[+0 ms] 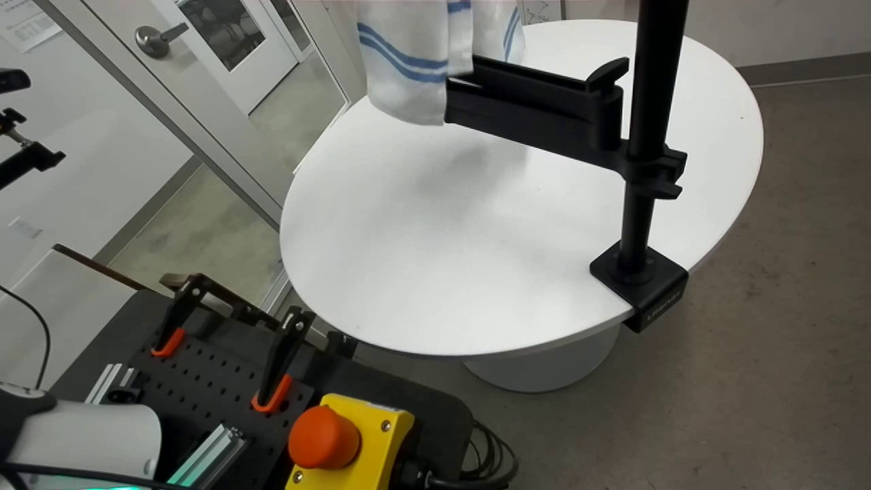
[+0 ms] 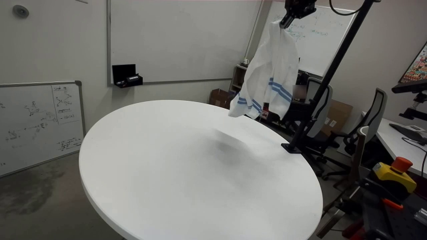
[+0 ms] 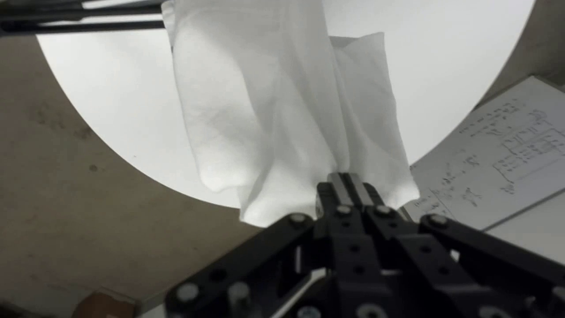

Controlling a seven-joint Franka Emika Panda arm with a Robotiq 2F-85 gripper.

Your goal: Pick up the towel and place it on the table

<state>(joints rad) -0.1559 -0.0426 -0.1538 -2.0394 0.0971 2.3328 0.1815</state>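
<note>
In an exterior view we see the lower part of the towel (image 1: pixel 408 75), blue stripes showing, hanging above the round white table (image 1: pixel 422 272). Along our line of sight it meets the arm of the black clamp stand (image 1: pixel 639 150); we cannot tell whether they touch. In the foreground sits a yellow box (image 1: pixel 373 446) with an orange button (image 1: pixel 323 437).

In an exterior view we find the gripper (image 2: pixel 285 24) at the top, pinching the upper end of the towel, which hangs in loose folds while a soft shadow (image 2: pixel 230 150) lies on the table.

In the wrist view we look along the fingers (image 3: pixel 340 191), pressed together on the towel, which hides part of the table.
</note>
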